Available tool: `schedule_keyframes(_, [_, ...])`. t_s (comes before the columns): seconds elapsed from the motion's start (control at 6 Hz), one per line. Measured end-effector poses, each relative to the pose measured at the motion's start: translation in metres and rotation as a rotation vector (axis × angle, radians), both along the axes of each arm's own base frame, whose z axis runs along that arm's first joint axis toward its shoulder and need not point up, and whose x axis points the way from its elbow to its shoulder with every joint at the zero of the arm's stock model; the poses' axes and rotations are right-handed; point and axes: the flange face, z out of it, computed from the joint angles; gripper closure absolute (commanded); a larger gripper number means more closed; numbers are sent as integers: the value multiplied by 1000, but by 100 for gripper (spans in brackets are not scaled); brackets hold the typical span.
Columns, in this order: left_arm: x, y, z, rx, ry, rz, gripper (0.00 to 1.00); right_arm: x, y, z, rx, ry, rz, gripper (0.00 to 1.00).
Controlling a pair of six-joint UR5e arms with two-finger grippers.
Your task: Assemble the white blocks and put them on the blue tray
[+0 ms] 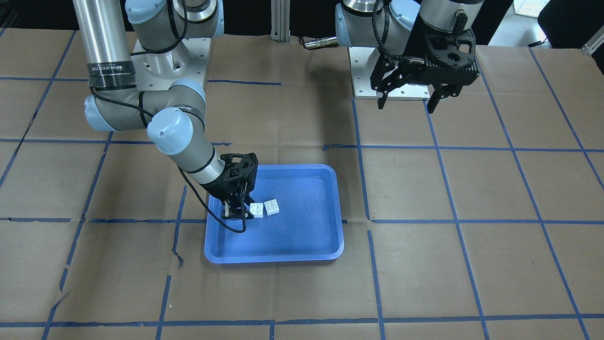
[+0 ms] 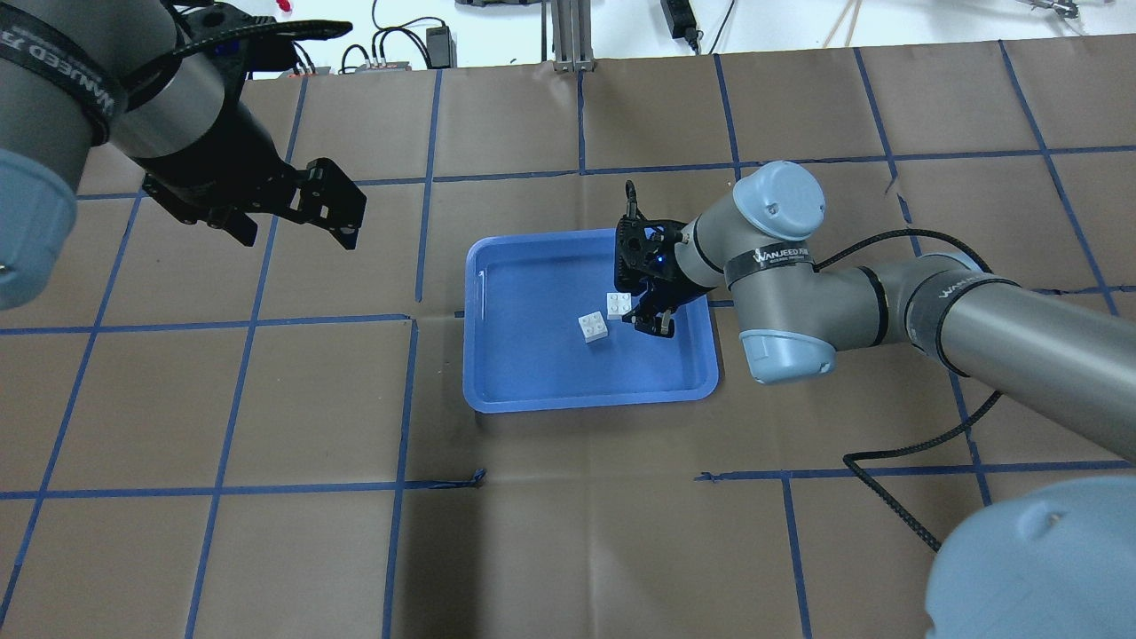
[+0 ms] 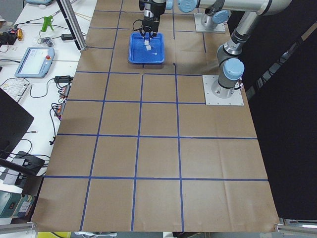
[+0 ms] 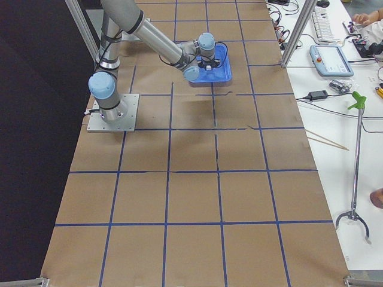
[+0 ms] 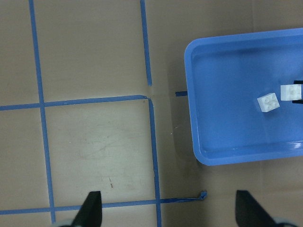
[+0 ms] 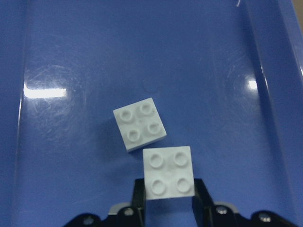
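Observation:
The blue tray (image 1: 273, 257) lies mid-table, and also shows in the overhead view (image 2: 586, 401) and the left wrist view (image 5: 195, 94). My right gripper (image 1: 239, 212) reaches down into it, shut on one white block (image 6: 168, 172), gripped at its sides between the two fingers (image 6: 138, 196) low over the tray floor. The second white block (image 6: 139, 124) lies loose, studs up, just beside it, slightly turned; the two stand apart (image 2: 594, 326). My left gripper (image 1: 408, 103) is open and empty, held high near its base, away from the tray.
Brown paper with blue tape lines (image 2: 408, 399) covers the table. Both arm base plates (image 1: 401, 71) stand at the robot's side. The right arm's black cable (image 2: 896, 497) loops over the table beside the tray. A bench with devices (image 3: 34, 59) runs along the far side.

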Motion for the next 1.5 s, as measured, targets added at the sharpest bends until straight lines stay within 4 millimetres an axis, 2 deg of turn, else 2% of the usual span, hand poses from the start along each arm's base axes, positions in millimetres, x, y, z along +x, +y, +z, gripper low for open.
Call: schedule_keyframes(1.5, [1, -1, 1, -7, 4, 6, 1, 7, 11, -11, 43, -8, -16, 72])
